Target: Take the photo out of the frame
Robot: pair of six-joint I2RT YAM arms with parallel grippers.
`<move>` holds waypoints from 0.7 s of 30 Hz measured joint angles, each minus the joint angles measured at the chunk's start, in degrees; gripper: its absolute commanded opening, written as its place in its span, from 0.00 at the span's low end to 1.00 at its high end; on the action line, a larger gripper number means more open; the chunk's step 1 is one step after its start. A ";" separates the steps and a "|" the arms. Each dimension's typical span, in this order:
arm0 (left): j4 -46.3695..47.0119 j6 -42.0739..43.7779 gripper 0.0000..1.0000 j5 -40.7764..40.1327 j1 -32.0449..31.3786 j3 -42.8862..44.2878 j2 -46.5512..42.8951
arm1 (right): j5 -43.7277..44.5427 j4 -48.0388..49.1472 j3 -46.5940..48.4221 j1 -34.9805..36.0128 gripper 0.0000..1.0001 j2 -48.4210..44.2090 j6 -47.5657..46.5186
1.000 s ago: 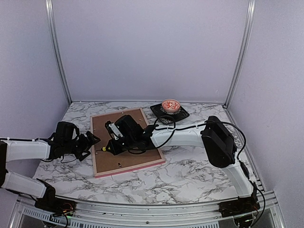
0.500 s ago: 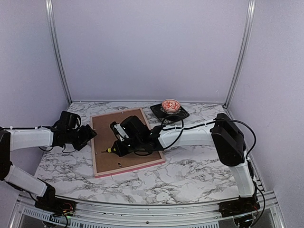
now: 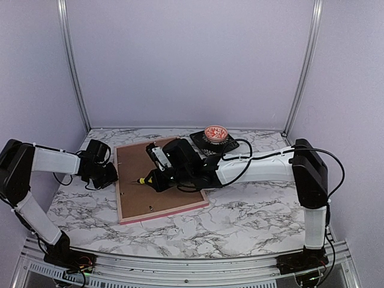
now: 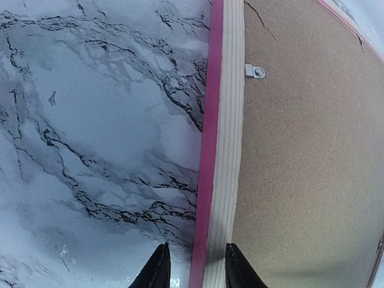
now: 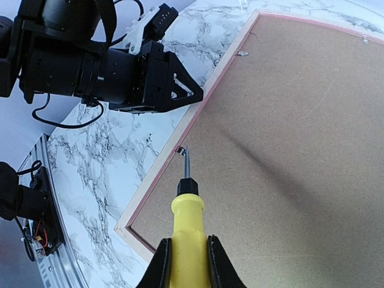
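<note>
Your right gripper [image 5: 187,264] is clamped on the yellow-handled screwdriver [image 5: 186,210], its tip raised above the back of the large pink-bordered picture frame [image 3: 163,214]. The frame lies face down (brown fibreboard backing [image 3: 150,201] up) on the marble table [image 3: 240,222]. Your left gripper [image 4: 193,267] has its jaws apart, straddling the frame's left edge.

I can't see the photo; the frame [image 3: 162,214] lies back up and its brown board [image 3: 139,198] covers the inside. My left camera shows only the tips of the left gripper [image 4: 196,271], and the frame runs off the picture. The screwdriver [image 5: 188,225] handle is cut off at the bottom. The little metal bit [image 5: 179,149] at its tip is too small to tell.
</note>
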 measured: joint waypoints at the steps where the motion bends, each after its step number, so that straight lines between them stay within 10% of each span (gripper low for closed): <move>1: 0.00 0.04 0.32 -0.02 0.00 0.00 0.11 | 0.07 0.31 -0.66 0.00 0.00 -0.50 -0.07; 21: 1.60 -0.35 0.26 1.75 -0.70 -0.02 2.10 | 0.94 3.43 -5.09 0.00 0.00 -2.58 -0.94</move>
